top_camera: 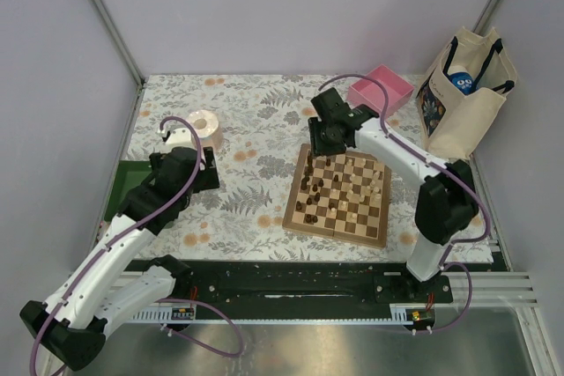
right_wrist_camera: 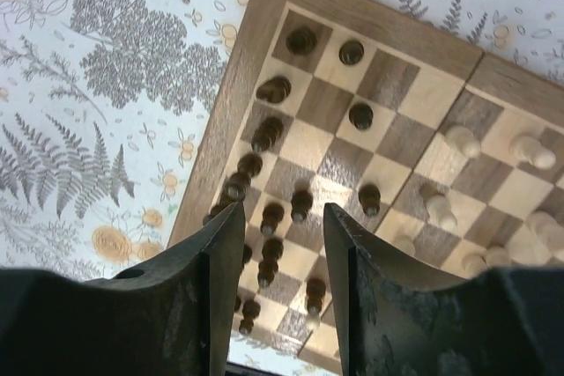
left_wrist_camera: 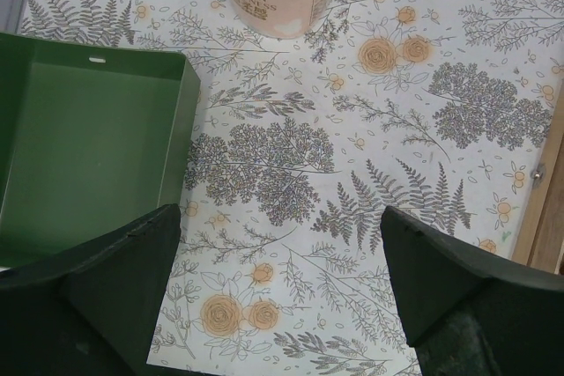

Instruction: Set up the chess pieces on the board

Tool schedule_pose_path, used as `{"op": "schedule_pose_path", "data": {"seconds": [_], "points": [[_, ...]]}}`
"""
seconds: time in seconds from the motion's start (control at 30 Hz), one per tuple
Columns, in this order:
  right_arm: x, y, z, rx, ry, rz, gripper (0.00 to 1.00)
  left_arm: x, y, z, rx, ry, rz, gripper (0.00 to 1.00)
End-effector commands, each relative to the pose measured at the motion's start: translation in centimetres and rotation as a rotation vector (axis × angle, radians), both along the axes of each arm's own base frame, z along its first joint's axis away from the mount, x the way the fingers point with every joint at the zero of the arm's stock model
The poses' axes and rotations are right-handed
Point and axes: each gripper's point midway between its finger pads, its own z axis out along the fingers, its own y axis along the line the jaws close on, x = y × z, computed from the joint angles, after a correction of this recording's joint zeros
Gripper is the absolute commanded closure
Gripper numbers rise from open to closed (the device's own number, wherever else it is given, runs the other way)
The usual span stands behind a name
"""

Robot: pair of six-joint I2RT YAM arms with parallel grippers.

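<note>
While the right hand (right_wrist_camera: 282, 213) hovers, fingers apart & empty, the dark chess pieces (right_wrist_camera: 264, 134) stand directly below on the board (right_wrist_camera: 231, 85), file running approx. 12–6 o'clock. Left hand (left_wrist_camera: 280, 216), also apart, is well off at 9 o'clock over the desk (left_wrist_camera: 291, 156); right arm is nearer.

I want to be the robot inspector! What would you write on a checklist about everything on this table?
Surface: floral cloth, flat.
Job's things: board sits skewed; dark pieces crowd its left side, pale pieces scattered right.
Clutter: toilet roll, pink tray, tote bag, green tray.
End effectors: left end effector open over bare cloth; right end effector open above dark pieces, holding nothing.
Cables: purple cables loop along both arms.
Surroundings: pale walls.
</note>
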Motion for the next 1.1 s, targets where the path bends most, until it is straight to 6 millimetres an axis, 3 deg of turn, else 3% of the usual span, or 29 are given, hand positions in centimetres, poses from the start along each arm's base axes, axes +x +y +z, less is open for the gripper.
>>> {"op": "schedule_pose_path", "data": {"seconds": [0.0, 0.27, 0.53, 1.07], "points": [[-2.0, -1.1, 1.5, 0.05, -0.022, -0.016, 0.5, 0.0, 0.2, 0.6, -0.012, -0.032, 0.006, 0.01], [-5.9, -0.4, -1.4, 0.085, 0.085, 0.005, 0.47, -0.1, 0.1, 0.6, -0.02, -0.034, 0.0, 0.01], [-8.4, 0.6, -4.0, 0.066, 0.16, 0.049, 0.48, -0.1, 0.2, 0.5, -0.014, -0.028, 0.001, 0.01], [-9.2, 0.9, -6.4, 0.02, 0.206, 0.058, 0.55, -0.3, 0.2, 0.6, -0.023, -0.036, 0.0, 0.01]]}}
